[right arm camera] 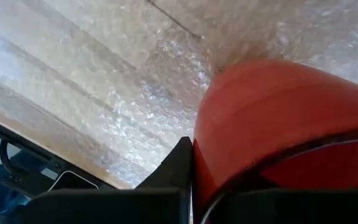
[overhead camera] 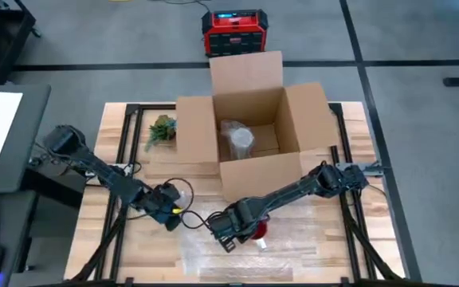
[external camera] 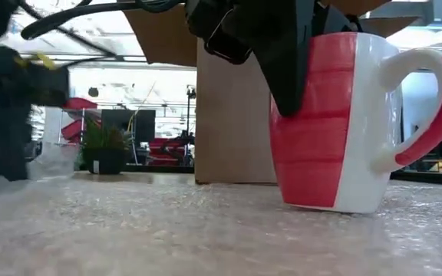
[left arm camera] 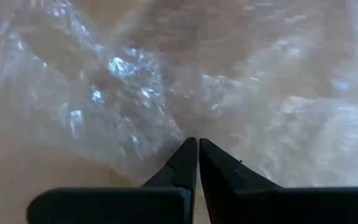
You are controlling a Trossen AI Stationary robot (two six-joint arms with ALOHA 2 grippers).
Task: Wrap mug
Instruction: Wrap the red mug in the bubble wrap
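The right arm reaches low across the table, its gripper (overhead camera: 241, 229) pinching the rim of the red and white mug (external camera: 351, 123) that stands upright on the bubble wrap (overhead camera: 293, 247). The left gripper (left arm camera: 197, 155), pressed together, pinches the wrap's left edge.

You see a red-and-white mug (external camera: 336, 123) with ribbed red bands, clear bubble wrap (overhead camera: 293, 247), a brown cardboard box (overhead camera: 249, 131), and a pale wood desk (overhead camera: 118, 119).
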